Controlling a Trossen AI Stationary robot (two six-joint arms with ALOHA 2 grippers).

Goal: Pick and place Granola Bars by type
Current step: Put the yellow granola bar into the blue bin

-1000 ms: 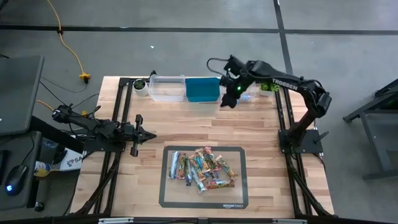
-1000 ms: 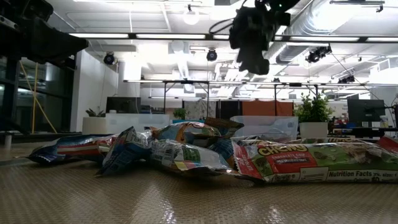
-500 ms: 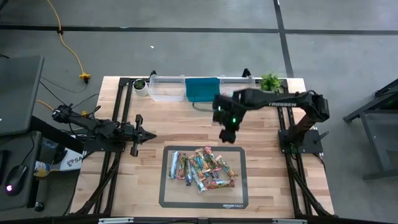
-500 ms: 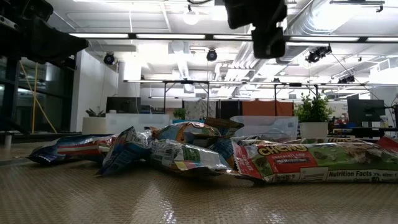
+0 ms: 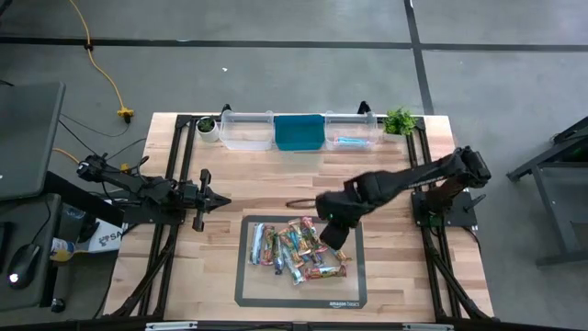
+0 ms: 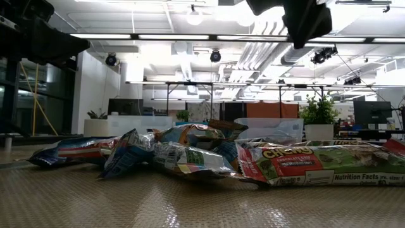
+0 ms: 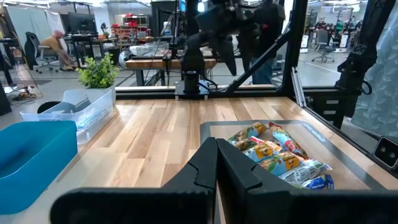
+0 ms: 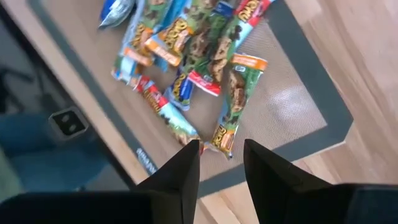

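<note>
The Granola Bars point(image 5: 299, 250) lie in a loose pile on a dark-rimmed mat point(image 5: 246, 299); they also show in the low view point(image 6: 190, 155) and the right wrist view point(image 8: 199, 56). My right gripper point(image 5: 333, 232) hangs open above the pile's right side, pointing steeply down, with nothing between its fingers point(image 8: 186, 168). One light-blue bar point(image 5: 347, 141) lies in the right clear bin point(image 5: 351, 119). My left gripper point(image 5: 220, 199) waits shut and level at the table's left, off the mat.
A clear bin point(image 5: 246, 131), a blue bin point(image 5: 299, 131) and the right clear bin stand in a row at the far edge. A small plant point(image 5: 399, 121) stands at the far right corner, a white cup point(image 5: 208, 127) at the far left.
My right gripper has swung from over the bins at the far edge toward the near edge, and now hangs above the right side of the pile on the mat. Its wrist has rolled on the way. The bars have not moved.
</note>
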